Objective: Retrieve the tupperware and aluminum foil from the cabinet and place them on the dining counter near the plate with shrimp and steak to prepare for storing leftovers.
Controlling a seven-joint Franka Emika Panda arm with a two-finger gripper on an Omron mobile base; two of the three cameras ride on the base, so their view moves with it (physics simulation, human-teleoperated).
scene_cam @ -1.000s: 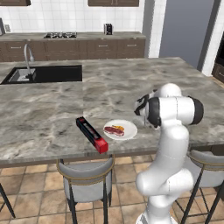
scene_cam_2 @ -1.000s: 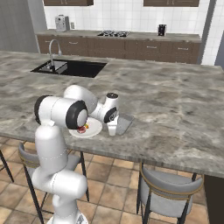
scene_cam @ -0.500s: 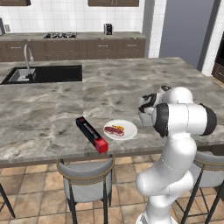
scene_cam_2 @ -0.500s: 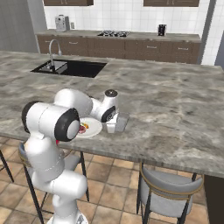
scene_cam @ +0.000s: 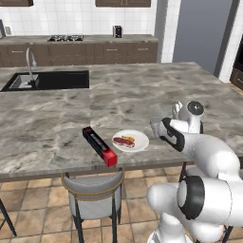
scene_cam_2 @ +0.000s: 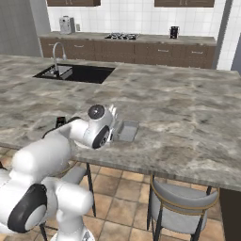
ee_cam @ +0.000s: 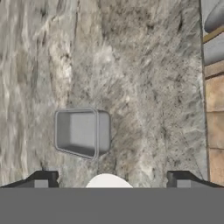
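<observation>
Both task items now rest on the bench (scene_cam: pixel 57 118), so as far as the pictures show the placing appears complete, with only withdrawal of the arm left. The aluminum foil (scene_cam: pixel 99 145) lies flat at lower centre-left of the left base view, just beside the plate with shrimp and steak (scene_cam: pixel 130 140) and not visibly touching it. The tupperware (ee_cam: pixel 82 132) stands upright on the stone at centre-left of the hand view, apart from the hand (ee_cam: pixel 109 179); in the right base view the tupperware (scene_cam_2: pixel 126 131) sits at centre frame, close to the near edge of the bench (scene_cam_2: pixel 188 117). The hand has its fingers spread wide apart, one at each lower corner of the hand view, with nothing between them. Materials: the bench is grey-brown marbled stone with a thick edge; the tub is translucent grey plastic, rectangular with rounded corners and a flared rim, and empty; the foil box is long, slim and black with one red end; the plate is round, white and shallow, carrying a reddish piece of meat and orange bits. The tub does not touch the plate.
</observation>
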